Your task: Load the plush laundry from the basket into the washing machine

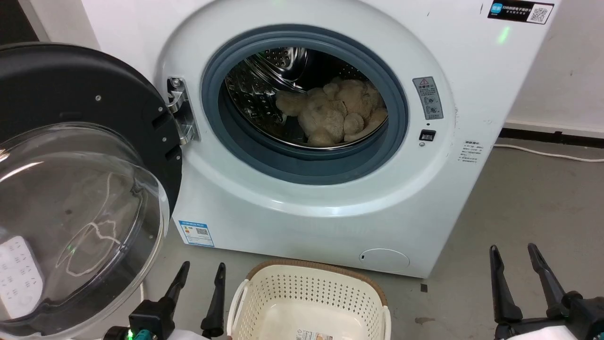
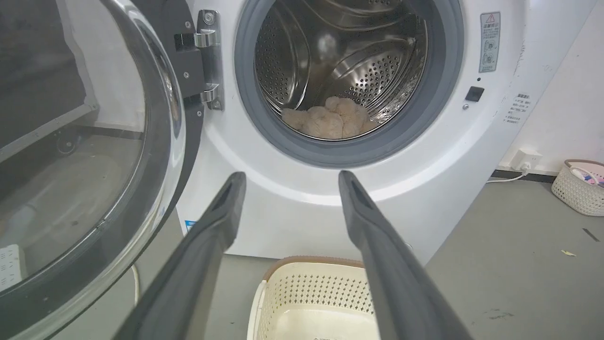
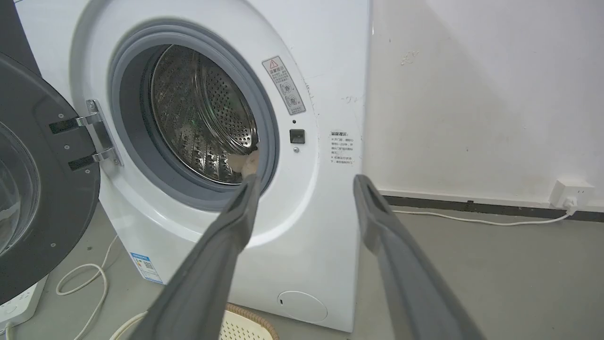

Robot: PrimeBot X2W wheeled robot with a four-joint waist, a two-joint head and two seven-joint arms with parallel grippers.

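Left claw [image 1: 203, 267] and right claw [image 1: 513, 248] are both hovering spread wide and empty, flanking the basket [image 1: 306, 293]. The plush laundry [image 1: 332, 113] is lying inside the washing machine [image 1: 306, 226], leaving the basket empty (loading is judged complete; the door [image 1: 71, 189] is standing open).

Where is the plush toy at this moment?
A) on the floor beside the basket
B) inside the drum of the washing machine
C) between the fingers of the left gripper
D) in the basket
B: the plush laundry lies at the bottom of the steel drum of the washing machine. The visible part of the basket has no plush in it, and the left gripper and the right gripper stand open and hold nothing.
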